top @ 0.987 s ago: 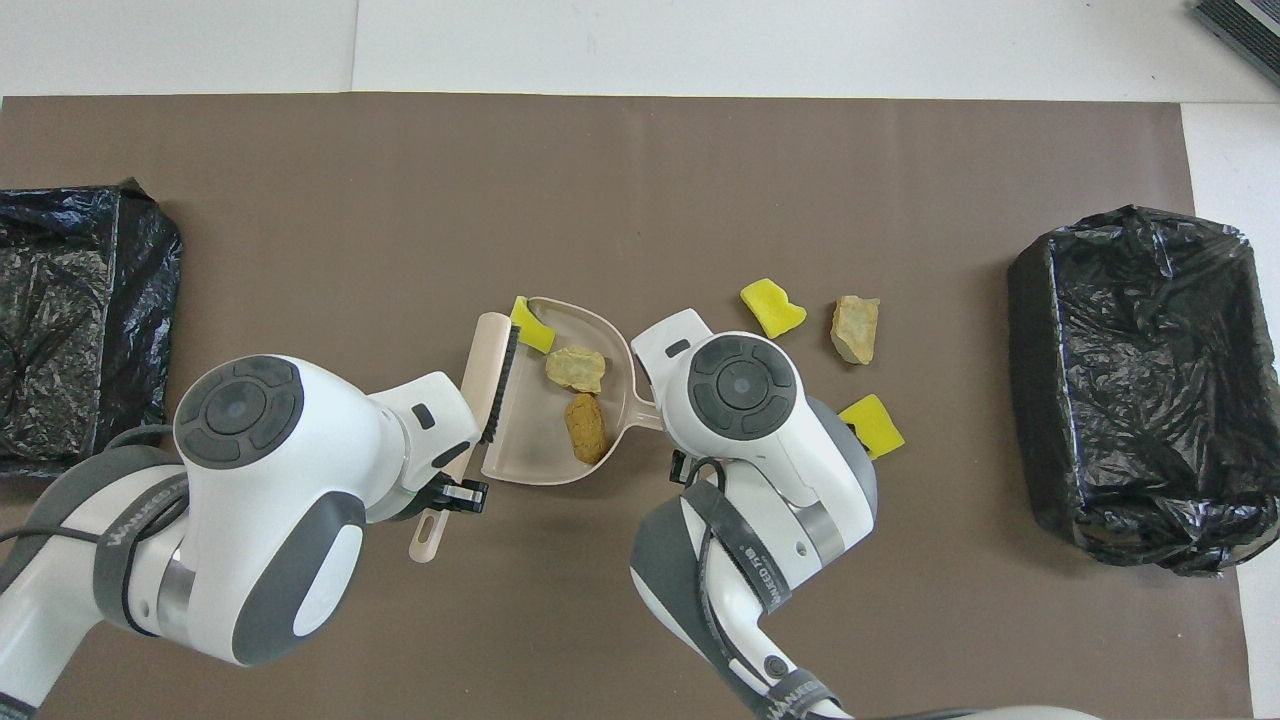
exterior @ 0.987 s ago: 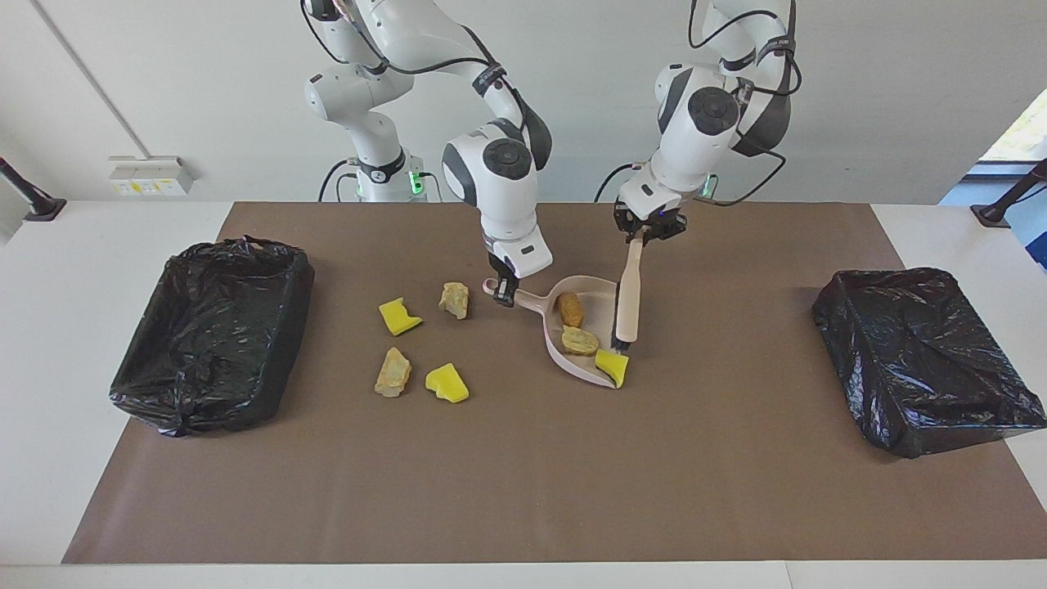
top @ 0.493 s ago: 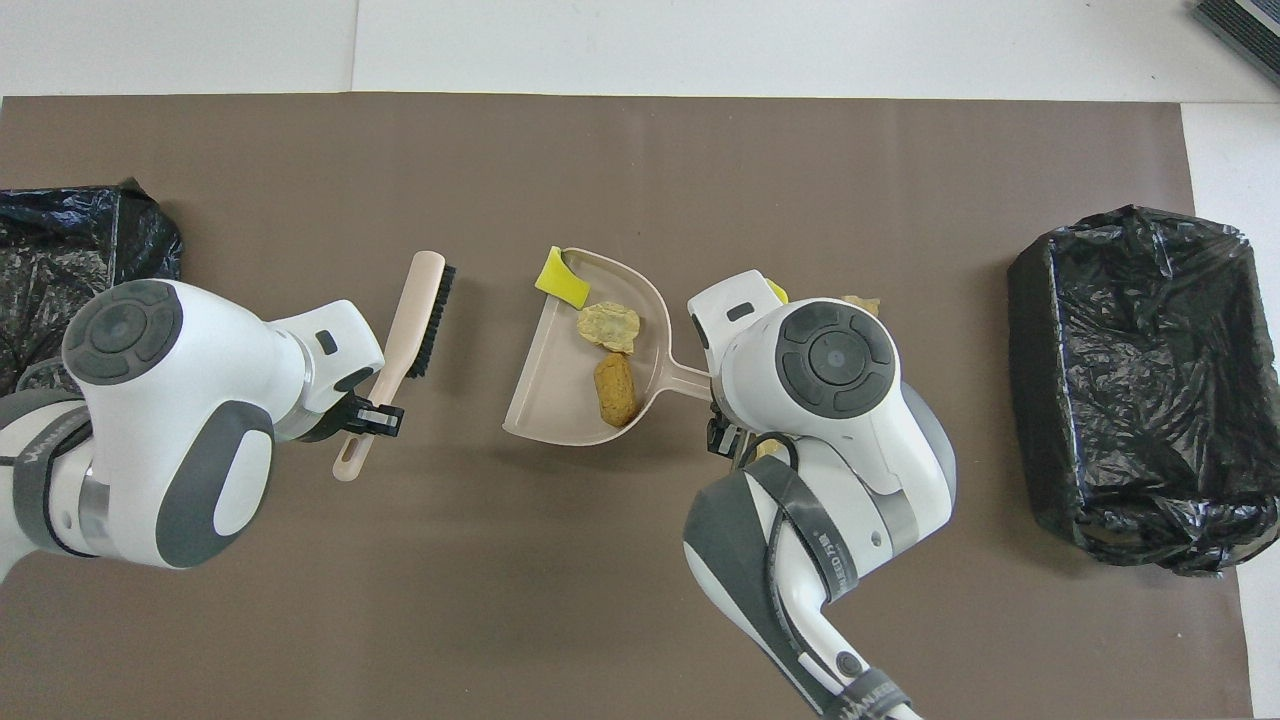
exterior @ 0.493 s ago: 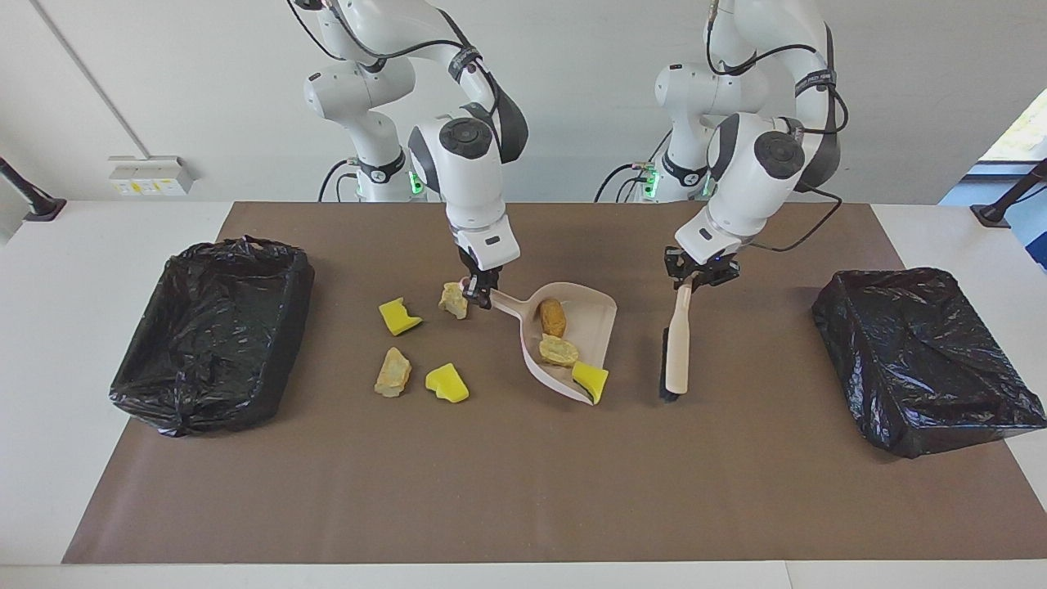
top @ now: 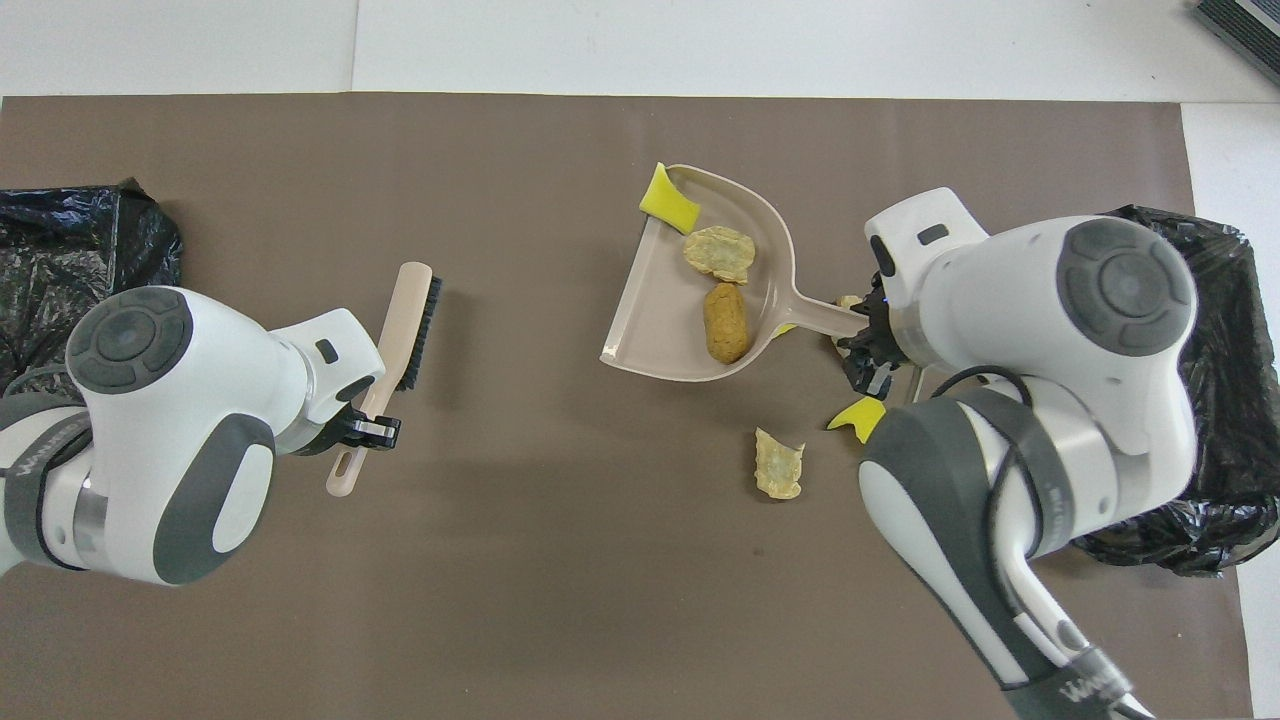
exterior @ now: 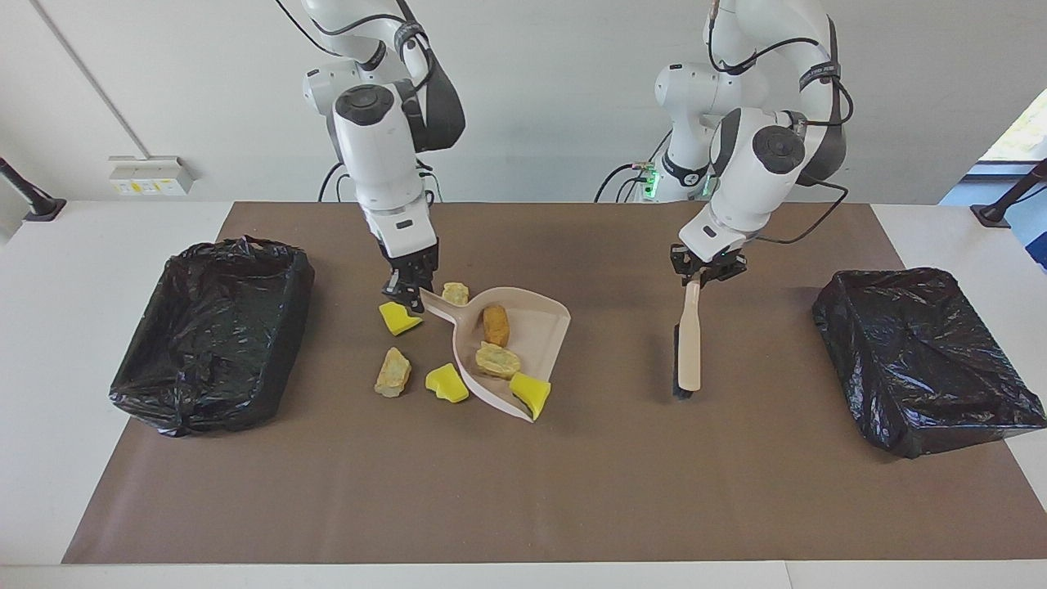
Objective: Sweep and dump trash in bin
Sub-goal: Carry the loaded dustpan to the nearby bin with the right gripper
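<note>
Two robot arms work at a table (exterior: 941, 237) covered by a brown mat, with a black-bagged bin at each end.

The right gripper (exterior: 411, 288) has its fingers clamped on the handle of a beige dustpan (exterior: 536, 327). Over the last second it has carried the pan, lifted and tilted, away from the middle of the mat toward the bin (exterior: 214, 334) at the right arm's end. The pan now hangs mostly beside the loose scraps rather than over them.

Three pieces of trash ride in the pan: an orange-brown lump (exterior: 495, 324), a pale lump (exterior: 498, 359), and a yellow sponge chunk (exterior: 531, 394) perched on the pan's open lip.

Four pieces are on the mat under or beside the pan: a yellow chunk (exterior: 397, 317), a pale lump (exterior: 455, 293) by the handle, another pale lump (exterior: 393, 372), and a second yellow chunk (exterior: 447, 382).

The left gripper (exterior: 707, 272) has its fingers closed on the handle of a brush (exterior: 689, 348). It has drawn away from the pan toward the left arm's end, and the brush now hangs bristles down, well apart from the pan, near the other bin (exterior: 924, 360).

This looks like the sweep of a first load ending and the dump starting. The chunk on the lip could slip off on the way.
</note>
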